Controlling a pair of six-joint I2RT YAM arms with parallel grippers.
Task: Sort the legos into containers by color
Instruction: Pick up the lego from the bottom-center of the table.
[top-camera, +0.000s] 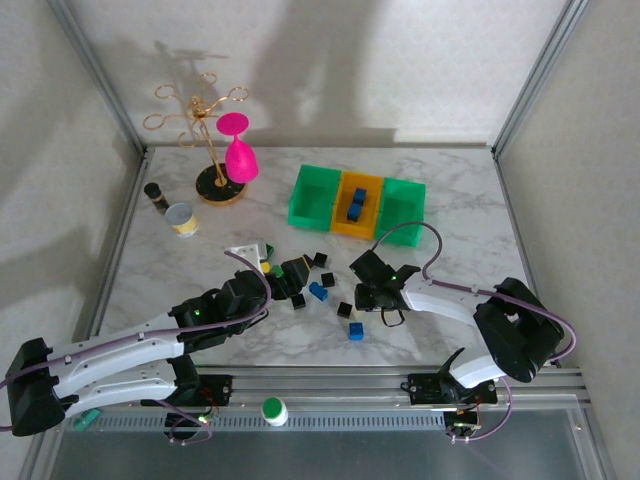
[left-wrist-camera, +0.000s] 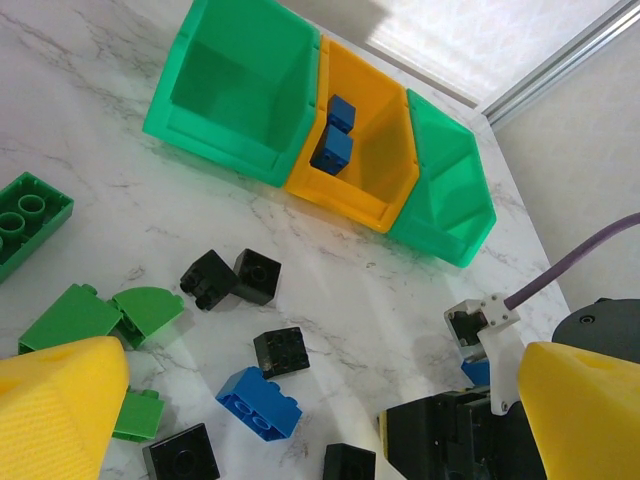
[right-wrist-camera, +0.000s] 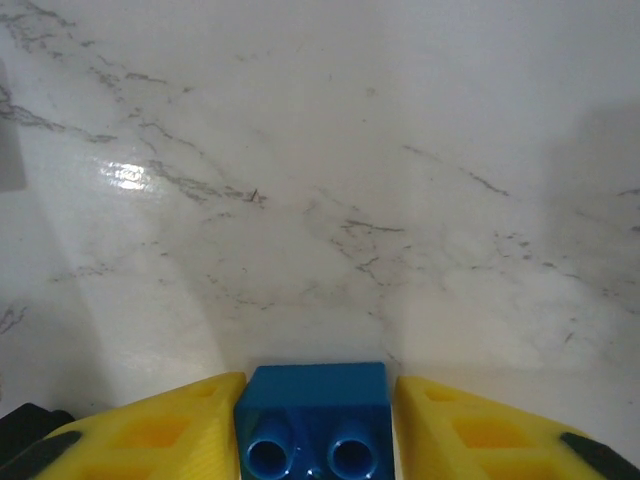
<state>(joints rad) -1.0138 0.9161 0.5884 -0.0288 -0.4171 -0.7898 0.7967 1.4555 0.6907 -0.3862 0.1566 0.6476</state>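
Three joined containers stand at the back: a green bin (top-camera: 315, 197) (left-wrist-camera: 235, 90), a yellow-orange bin (top-camera: 371, 222) (left-wrist-camera: 385, 130) with two blue legos (left-wrist-camera: 334, 138) inside, and another green bin (top-camera: 403, 212) (left-wrist-camera: 445, 190). Loose legos lie in front: a blue one (left-wrist-camera: 258, 402) (top-camera: 318, 291), black ones (left-wrist-camera: 281, 351) (left-wrist-camera: 210, 277), green ones (left-wrist-camera: 70, 315). My left gripper (top-camera: 285, 275) (left-wrist-camera: 320, 405) hangs wide open over this scatter, holding nothing. My right gripper (top-camera: 368, 290) (right-wrist-camera: 315, 425) is low on the table. Its yellow fingers (right-wrist-camera: 170, 430) press the sides of a blue lego (right-wrist-camera: 313, 400).
A gold rack (top-camera: 205, 135) with a pink glass (top-camera: 238, 152) stands at the back left, with a tin can (top-camera: 183, 219) and a small dark bottle (top-camera: 156, 194) beside it. Another blue lego (top-camera: 356, 331) and a black one (top-camera: 344, 309) lie near the front.
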